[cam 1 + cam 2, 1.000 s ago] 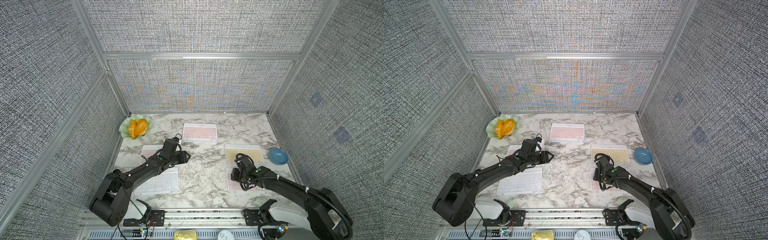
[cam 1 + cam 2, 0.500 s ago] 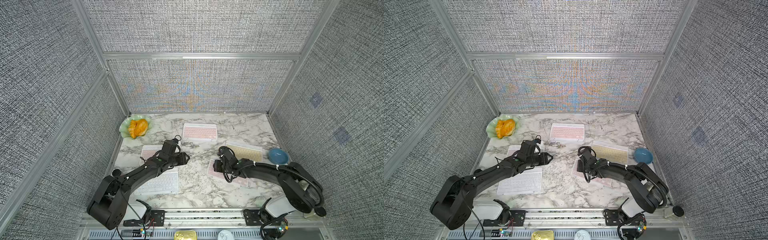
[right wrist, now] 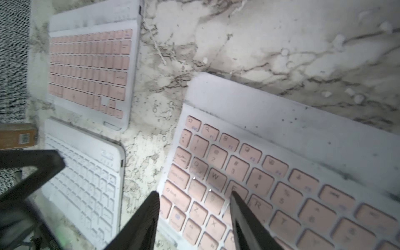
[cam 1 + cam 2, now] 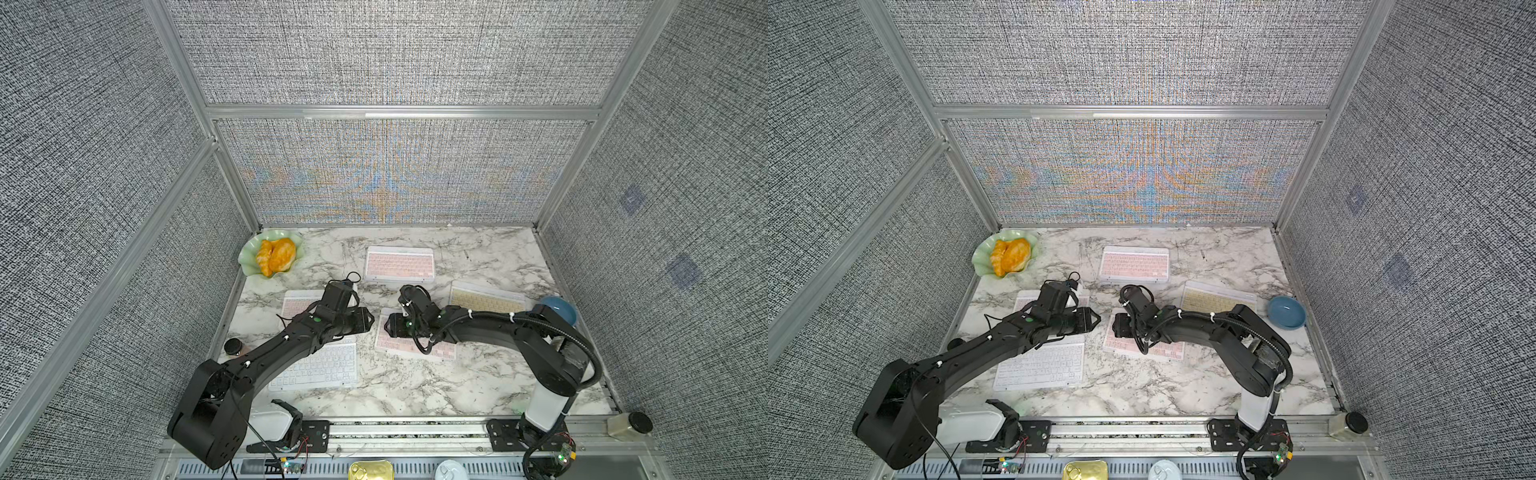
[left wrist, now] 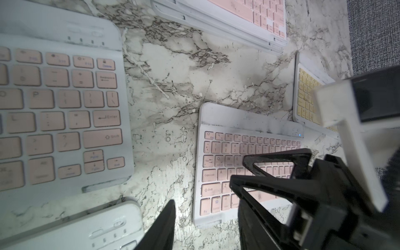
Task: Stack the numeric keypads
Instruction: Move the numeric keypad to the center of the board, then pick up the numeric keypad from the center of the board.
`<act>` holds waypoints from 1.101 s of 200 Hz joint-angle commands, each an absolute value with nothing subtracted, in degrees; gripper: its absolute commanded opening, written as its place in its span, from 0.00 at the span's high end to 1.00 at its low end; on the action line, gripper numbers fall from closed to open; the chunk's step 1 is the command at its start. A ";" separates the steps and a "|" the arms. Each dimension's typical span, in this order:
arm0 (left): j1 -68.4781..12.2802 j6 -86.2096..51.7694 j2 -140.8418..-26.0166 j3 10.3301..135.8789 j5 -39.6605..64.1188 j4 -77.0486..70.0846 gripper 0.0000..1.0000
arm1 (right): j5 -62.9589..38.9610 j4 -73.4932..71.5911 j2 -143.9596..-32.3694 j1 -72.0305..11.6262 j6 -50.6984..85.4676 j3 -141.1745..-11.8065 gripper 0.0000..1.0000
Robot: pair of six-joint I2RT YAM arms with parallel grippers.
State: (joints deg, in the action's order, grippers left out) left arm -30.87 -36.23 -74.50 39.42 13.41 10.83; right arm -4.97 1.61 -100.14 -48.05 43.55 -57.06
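- Two hands flank one thin pink-keyed white-framed keypad (image 4: 415, 347); it lies directly beneath the right hand (image 3: 194, 218), long axis running away rightward.
- Right hand half-spread over its left end, gripping nothing visible; left hand (image 4: 368, 322) open, empty, just beside.

Looking down on veined white marble tabletop (image 5: 173, 71), with a big pink-keyed white-framed keypad (image 5: 60, 112) close by, another pink-keyed keypad (image 5: 218, 173) partly behind a black open-framed gripper (image 5: 244, 171), and a pale-yellow-keyed keypad (image 5: 305, 97) just beyond.
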 commanded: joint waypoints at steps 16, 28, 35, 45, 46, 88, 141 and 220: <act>-30.77 -35.20 -76.46 39.29 13.13 8.30 0.52 | -5.27 5.67 -91.72 -44.88 42.62 -51.48 0.44; -30.79 -35.05 -77.97 39.36 13.69 6.57 0.52 | -5.86 8.21 -88.95 -42.98 41.59 -49.30 0.44; -30.84 -34.98 -78.98 39.57 13.99 5.74 0.52 | -5.90 10.40 -87.51 -41.85 40.94 -48.37 0.44; -30.85 -34.83 -80.55 39.98 14.53 4.60 0.52 | -5.72 13.07 -85.46 -40.12 40.23 -46.71 0.44; -30.89 -34.82 -80.66 40.07 14.56 4.54 0.52 | -5.76 13.30 -85.27 -39.92 40.15 -46.60 0.44; -31.53 -32.53 -85.36 43.24 14.13 4.01 0.52 | -6.50 18.66 -76.11 -32.84 39.51 -39.50 0.44; -31.78 -30.87 -90.24 44.81 16.17 2.92 0.52 | -7.70 20.62 -72.44 -29.14 38.91 -35.30 0.44; -33.57 -31.35 -93.66 45.88 15.46 4.09 0.52 | -8.93 16.80 -73.87 -28.48 38.99 -33.45 0.44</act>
